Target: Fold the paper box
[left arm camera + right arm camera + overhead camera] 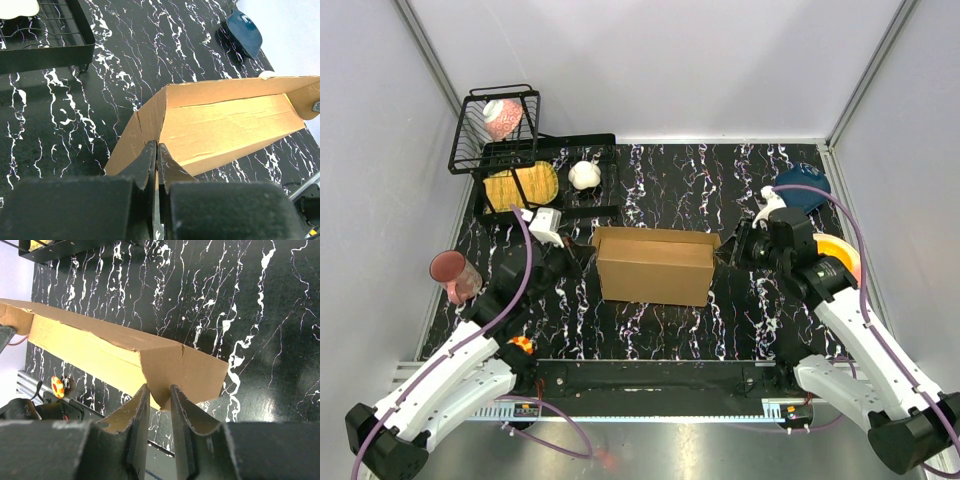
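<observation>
The paper box (655,270) is held in the air over the middle of the table, partly folded into a long open-topped trough, and the left wrist view shows plain brown cardboard inside it. At the far left corner a black wire basket (470,130) sits tilted and holds a pink-and-white item (502,117). Just beside it, a low black rack (575,140) carries a round yellow item (520,186) and a small white one (584,175). A pink cup (453,273) stands near the left edge. A dark blue bowl (805,188) lies at the far right with an orange and yellow plate (840,255) nearer, half hidden by the right arm. What the bowl holds cannot be told. The left gripper (157,147) has its fingers pressed together at the box's left end wall. The right gripper (160,390) has its fingers apart, astride the lower corner of the box's right end flap. The table (660,180) is black with white marble veining, closed in by pale walls (660,60) on three sides.
</observation>
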Controlling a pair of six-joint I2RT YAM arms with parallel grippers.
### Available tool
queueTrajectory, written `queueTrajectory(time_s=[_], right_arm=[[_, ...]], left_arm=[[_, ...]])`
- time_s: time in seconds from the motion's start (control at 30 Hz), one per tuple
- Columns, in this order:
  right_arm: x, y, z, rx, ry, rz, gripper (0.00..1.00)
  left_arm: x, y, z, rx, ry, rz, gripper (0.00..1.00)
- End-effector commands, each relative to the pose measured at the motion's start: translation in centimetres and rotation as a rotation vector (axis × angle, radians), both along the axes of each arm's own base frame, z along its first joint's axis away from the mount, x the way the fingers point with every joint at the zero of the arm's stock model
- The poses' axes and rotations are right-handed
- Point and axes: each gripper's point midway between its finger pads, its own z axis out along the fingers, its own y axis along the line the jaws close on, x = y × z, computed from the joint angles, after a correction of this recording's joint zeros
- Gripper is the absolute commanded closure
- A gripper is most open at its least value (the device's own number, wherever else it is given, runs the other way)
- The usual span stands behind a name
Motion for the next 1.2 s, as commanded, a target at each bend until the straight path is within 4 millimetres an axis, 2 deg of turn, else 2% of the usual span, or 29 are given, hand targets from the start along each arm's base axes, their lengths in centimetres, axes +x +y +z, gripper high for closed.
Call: queueTrajectory(time_s=[0.0, 0.17, 0.33, 0.47, 0.97, 1.17], right_arm=[[0.3, 0.1, -0.7, -0.048, -0.01, 0.009, 0.71], [0.6, 0.2, -1.1, -0.068, -0.011, 0.001, 0.75], [0.8, 0.3, -0.7, -0.058, -0.018, -0.007, 0.9], [0.9, 0.6, 0.3, -0.024, -0.032, -0.012, 1.0], [0.3, 2.1, 3.5, 0.135, -0.02, -0.012, 1.0], [0.0, 2.2, 4.7, 0.164, -0.027, -0.016, 1.0]], left_arm=[[0.2, 0.0, 2.4, -0.041, -0.063, 0.007, 1.0], [0.1, -0.1, 2.5, -0.046, -0.064, 0.003, 1.0], [0.0, -0.1, 2.6, -0.048, -0.064, 0.0, 1.0], [0.0, -0.1, 2.6, -0.051, -0.07, -0.002, 1.0], [0.4, 0.7, 2.1, -0.027, -0.113, 0.062, 1.0], [0.2, 0.8, 1.1, -0.007, -0.111, 0.081, 1.0]])
